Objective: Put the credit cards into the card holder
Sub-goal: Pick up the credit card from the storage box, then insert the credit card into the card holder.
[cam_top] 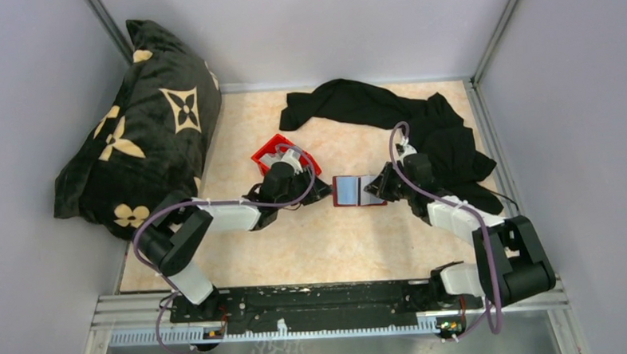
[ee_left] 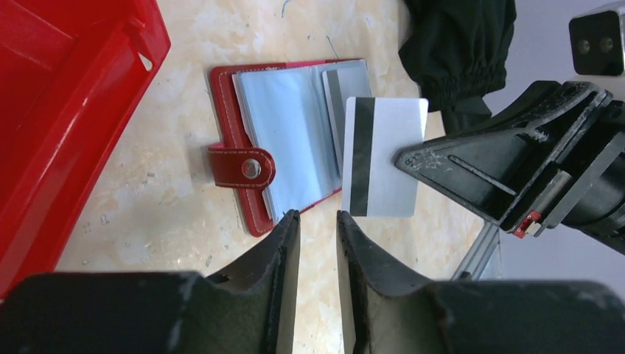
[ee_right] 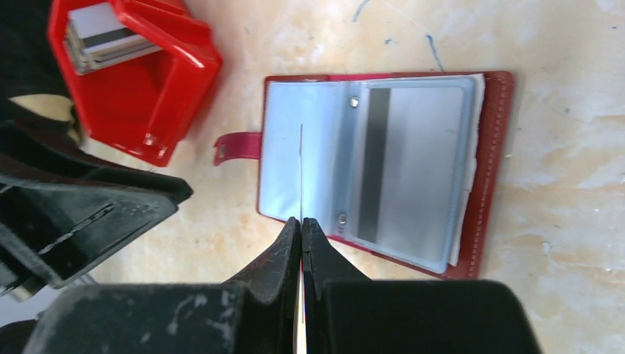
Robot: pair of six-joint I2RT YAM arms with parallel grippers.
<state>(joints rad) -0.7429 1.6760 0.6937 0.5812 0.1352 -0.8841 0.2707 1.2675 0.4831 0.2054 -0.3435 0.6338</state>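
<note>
Pinching card [ee_right: 301, 173] edge-on, right hand [ee_right: 302, 223]; own camera sees only thin line.

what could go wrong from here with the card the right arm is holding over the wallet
1. The right fingers pinch the held card only near one edge, so it may pivot or slip when it meets a pocket.
2. The card holder lies loose. The left fingers are empty and do not seem to pin it, so a push could slide it.
3. One pocket already holds a stored card; aiming there would likely jam.
</note>
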